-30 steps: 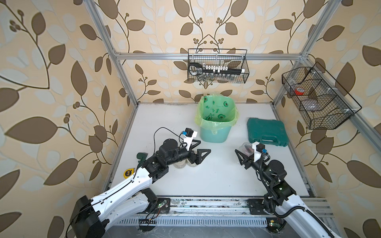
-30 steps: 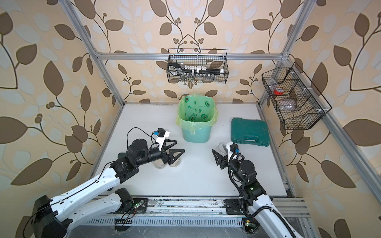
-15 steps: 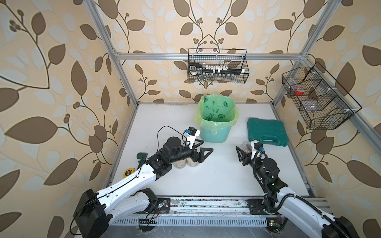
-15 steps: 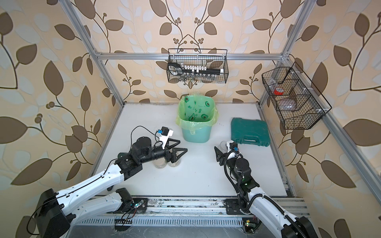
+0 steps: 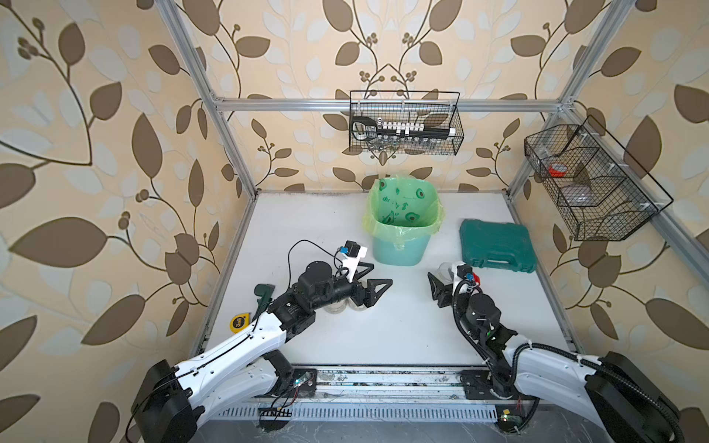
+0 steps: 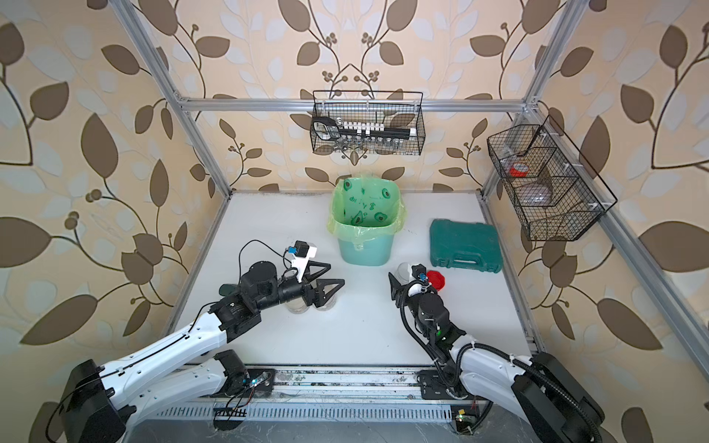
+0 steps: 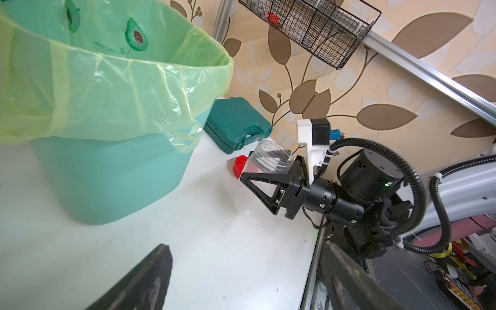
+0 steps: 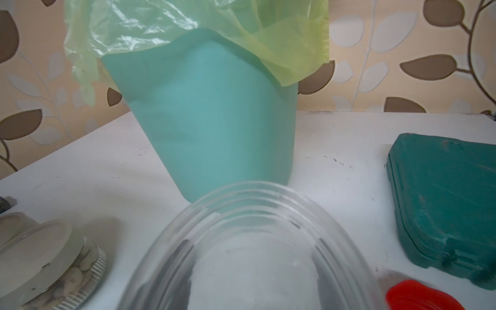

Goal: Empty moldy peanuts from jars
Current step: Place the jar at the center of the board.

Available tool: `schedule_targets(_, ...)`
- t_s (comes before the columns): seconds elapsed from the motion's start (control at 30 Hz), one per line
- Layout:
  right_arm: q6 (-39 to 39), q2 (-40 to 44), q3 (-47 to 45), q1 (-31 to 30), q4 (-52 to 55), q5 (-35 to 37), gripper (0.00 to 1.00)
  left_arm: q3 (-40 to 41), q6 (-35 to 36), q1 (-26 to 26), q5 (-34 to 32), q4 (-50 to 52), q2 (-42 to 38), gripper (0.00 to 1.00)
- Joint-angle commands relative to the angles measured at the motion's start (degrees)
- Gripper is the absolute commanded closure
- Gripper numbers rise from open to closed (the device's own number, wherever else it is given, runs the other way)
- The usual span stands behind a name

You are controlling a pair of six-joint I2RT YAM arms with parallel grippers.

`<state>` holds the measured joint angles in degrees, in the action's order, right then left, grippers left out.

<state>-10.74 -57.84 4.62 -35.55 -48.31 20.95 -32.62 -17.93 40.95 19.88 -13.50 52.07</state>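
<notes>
- Gripping an opened clear jar near the bin, the right end effector holds it tilted, low over the desk; its red lid lies alongside.
- The left end effector hangs wide open over two squat jars, both lidded.
- That jar looks emptied; next, likely, a squat jar needs grasping and unlidding.
- Only the right wrist view shows the moldy peanuts inside one squat jar; in both top views the left arm hides them.

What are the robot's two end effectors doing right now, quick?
Left end effector: open, holding nothing.
Right end effector: closed on the clear jar.
</notes>
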Motion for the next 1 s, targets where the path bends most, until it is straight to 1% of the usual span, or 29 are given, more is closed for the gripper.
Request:
schedule_targets(0.0, -0.8, -2.0, -0.7, -0.6, -7.0, 5.2, 1.0, 0.4, 1.1, 0.5, -1.9, -1.7, -1.5, 0.11)
schedule_targets(0.17, -1.0, -7.7, -1.3, -0.7, -13.7, 8.8, 1.0, 1.0, 0.8, 0.5, -1.9, -2.7, -1.2, 0.11)
schedule_targets(0.3, -1.8, -16.5, -0.2, -0.7, -19.8, 9.4, 1.0, 1.5, 0.7, 0.5, -1.9, -3.4, -1.0, 0.1)
schedule_targets(0.43, -2.6, -26.0, -0.1, -0.7, -28.0, 11.6, 1.0, 1.9, 1.0, 0.5, -2.3, -3.5, -1.4, 0.1)
schedule_targets(0.53, -2.8, -30.9, -0.4, -0.7, -33.5, 13.3, 1.0, 2.3, 1.2, 0.5, -2.6, -3.5, -1.9, 0.1)
schedule_targets(0.67, -1.3, -34.0, 0.2, -0.4, -37.0, 15.6, 1.0, 2.6, 1.6, 0.5, -2.9, -3.2, -2.7, 0.1)
schedule_targets(0.77, -0.8, -34.3, 0.8, 0.0, -36.6, 17.6, 1.0, 2.9, 1.9, 0.5, -3.2, -3.2, -3.1, 0.09)
schedule_targets(0.87, -1.4, -34.8, 1.6, 0.6, -35.6, 18.2, 1.0, 3.2, 1.9, 0.5, -3.4, -3.5, -3.0, 0.09)
schedule_targets(0.97, -1.6, -35.2, 2.4, 0.6, -34.2, 19.0, 0.97, 3.0, 1.8, 0.5, -2.9, -3.9, -2.4, 0.09)
